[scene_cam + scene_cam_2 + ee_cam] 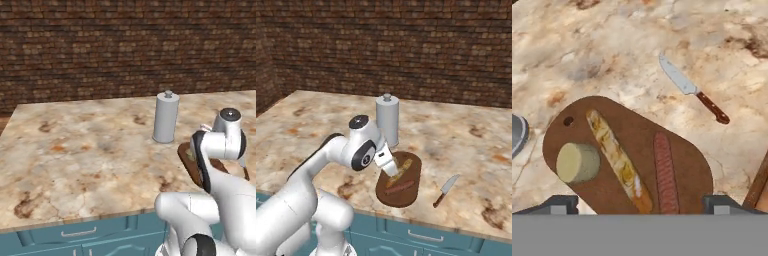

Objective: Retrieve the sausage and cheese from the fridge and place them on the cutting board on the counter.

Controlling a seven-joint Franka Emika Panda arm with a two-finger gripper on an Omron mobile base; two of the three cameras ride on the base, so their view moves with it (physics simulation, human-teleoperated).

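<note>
The dark oval cutting board (644,132) lies on the marbled counter (90,150) near its front edge. On the board rest the red-brown sausage (665,172), the round tan-yellow cheese (577,162) and, between them, a longer tan bread-like stick (617,160). My gripper (642,204) hovers above the board's near end, open, fingers wide apart with nothing held. In the right base view the gripper (390,167) hangs over the board (406,195), with the sausage (399,188) beside it. The fridge is out of view.
A brown-handled knife (692,90) lies on the counter to the right of the board (446,190). A grey upright cylinder (165,117) stands just behind the board. A brick wall backs the counter; teal drawers run below its front edge.
</note>
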